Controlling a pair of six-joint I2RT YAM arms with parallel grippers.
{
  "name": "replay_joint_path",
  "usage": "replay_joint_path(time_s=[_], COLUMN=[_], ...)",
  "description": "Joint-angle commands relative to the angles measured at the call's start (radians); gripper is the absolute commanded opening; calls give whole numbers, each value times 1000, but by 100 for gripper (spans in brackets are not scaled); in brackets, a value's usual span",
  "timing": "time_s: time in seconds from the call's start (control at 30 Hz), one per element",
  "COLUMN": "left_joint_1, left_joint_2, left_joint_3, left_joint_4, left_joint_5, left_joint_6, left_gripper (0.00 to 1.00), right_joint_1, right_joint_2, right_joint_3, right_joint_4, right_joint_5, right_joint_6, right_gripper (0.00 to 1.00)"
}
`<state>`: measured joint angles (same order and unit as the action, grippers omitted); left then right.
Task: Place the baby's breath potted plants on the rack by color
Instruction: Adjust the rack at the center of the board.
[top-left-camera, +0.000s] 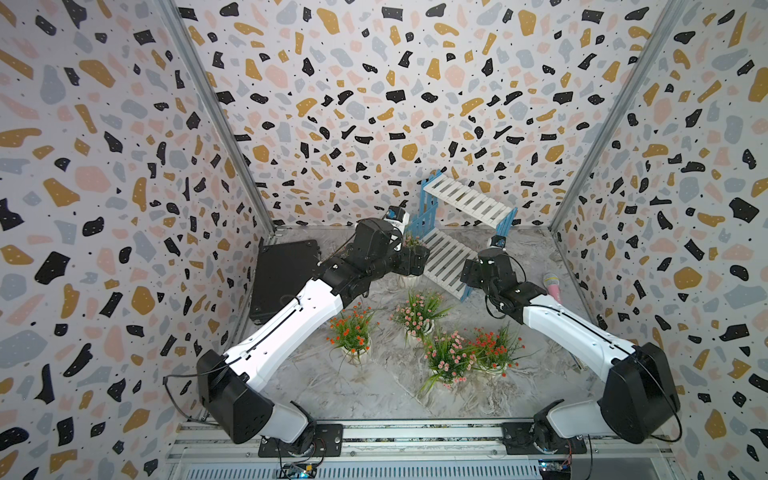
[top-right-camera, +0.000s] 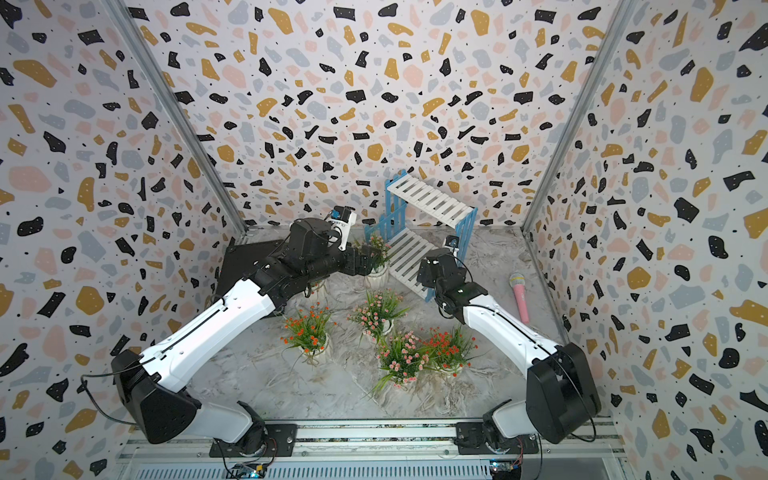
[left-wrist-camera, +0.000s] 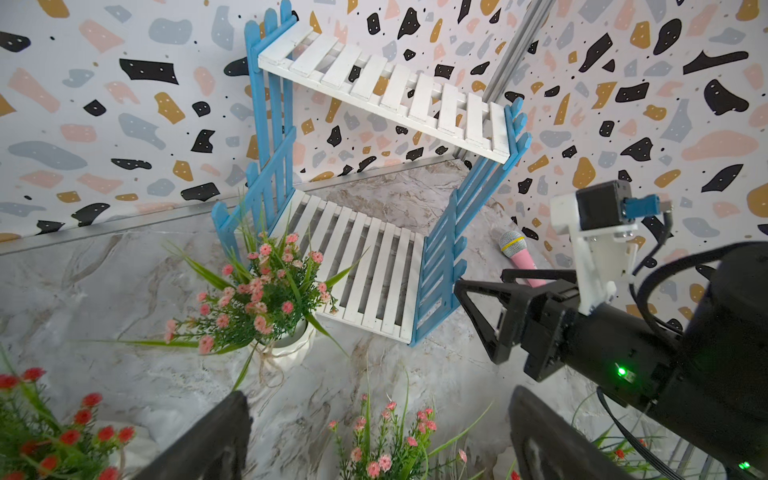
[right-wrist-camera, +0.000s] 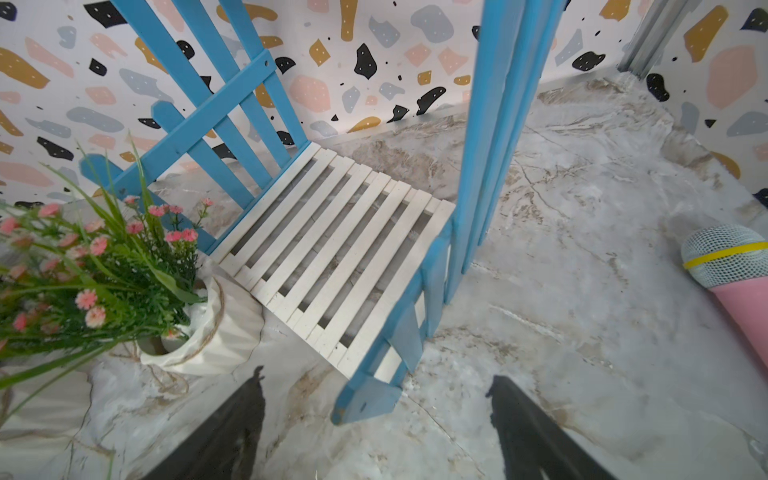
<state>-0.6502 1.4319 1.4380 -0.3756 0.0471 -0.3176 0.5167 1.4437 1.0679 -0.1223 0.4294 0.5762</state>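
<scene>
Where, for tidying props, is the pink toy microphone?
In both top views the pink toy microphone lies by the right wall, right of the blue-framed slatted rack.

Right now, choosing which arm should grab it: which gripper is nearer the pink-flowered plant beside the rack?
Left. The left gripper hovers close by the plant; the right gripper is at the rack's opposite end, the lower shelf between them.
</scene>
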Motion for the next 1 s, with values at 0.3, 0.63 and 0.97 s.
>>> replay_joint_path(time_s=[0.3,0.63,0.97], left_joint_1=[9,17,29], left_joint_2=[-98,-135,-170], left_joint_3=[-128,-179,-196], left_joint_4=[64,77,84], left_joint_5=[39,46,55], left_joint_6=[-38,-34,-33], left_gripper=[95,95,95], right_joint_1=[17,25,26], right_joint_2=[114,183,176], right_joint_3=[90,108,94], right_joint_4=[1,-5,-23], right_joint_5=[160,167,180], right_joint_6=[101,108,66], right_gripper=[78,56,34])
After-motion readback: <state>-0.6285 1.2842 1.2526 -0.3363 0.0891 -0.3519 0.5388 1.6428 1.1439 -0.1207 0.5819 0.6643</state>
